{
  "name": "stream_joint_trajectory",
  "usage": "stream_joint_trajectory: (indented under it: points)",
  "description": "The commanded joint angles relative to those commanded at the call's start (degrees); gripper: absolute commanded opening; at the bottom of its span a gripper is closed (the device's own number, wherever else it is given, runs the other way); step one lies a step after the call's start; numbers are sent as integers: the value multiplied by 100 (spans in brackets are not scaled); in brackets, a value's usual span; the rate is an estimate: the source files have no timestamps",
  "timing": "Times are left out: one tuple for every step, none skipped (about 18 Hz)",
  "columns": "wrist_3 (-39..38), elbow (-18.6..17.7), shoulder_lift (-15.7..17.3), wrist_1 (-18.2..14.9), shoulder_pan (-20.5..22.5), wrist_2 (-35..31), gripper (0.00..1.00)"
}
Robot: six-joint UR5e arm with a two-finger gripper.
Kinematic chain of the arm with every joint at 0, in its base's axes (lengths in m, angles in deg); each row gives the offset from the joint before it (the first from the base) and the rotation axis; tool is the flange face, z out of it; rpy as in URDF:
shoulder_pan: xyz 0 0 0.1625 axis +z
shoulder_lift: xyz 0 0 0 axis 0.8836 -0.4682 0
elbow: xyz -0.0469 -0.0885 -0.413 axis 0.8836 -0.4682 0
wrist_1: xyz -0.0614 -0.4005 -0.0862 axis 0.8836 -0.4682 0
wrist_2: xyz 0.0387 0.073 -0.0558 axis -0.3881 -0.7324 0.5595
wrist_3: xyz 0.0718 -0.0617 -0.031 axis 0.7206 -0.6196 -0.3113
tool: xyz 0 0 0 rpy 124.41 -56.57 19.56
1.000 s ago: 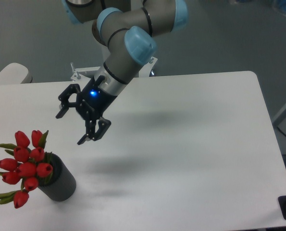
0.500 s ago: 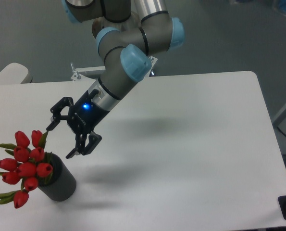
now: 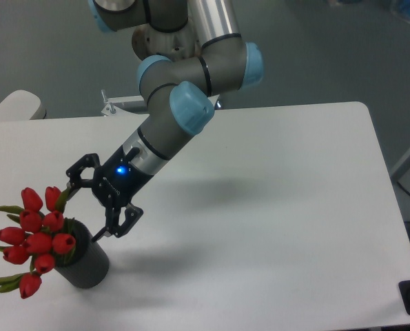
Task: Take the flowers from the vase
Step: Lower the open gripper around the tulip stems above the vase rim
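The arm (image 3: 170,117) has swung down and left over the last second, bringing the gripper (image 3: 87,210) from nearby to just beside the flowers (image 3: 36,238), jaws spread wide, nothing held. The flowers sit in the vase (image 3: 87,265) at the table's (image 3: 273,207) near-left corner. Nothing blocks the approach; the grasp looks imminent.

A white table (image 3: 280,207) bears the vase (image 3: 87,265).
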Motion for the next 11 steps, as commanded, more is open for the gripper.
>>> stream_joint_trajectory:
  points:
    - [26,0,-18,9,-9,-9,100]
    - [87,9,-44,18,-18,-9,100]
    - [149,9,-62,44,-26,-9,100]
    - [219,9,-79,96,-44,-9,100]
    - [272,26,-158,184,-53,-9,100]
    - [281,61,-202,246,-96,-9,100]
    - [290,79,-211,246,-158,-9,100]
    - [290,97,-229,246,-167,-9,100]
    - [299,105,-255,255,-184,-9,100]
    - [299,123,-290,255,-202,-9,100]
    - [299,175,-316,272,-272,-9,100]
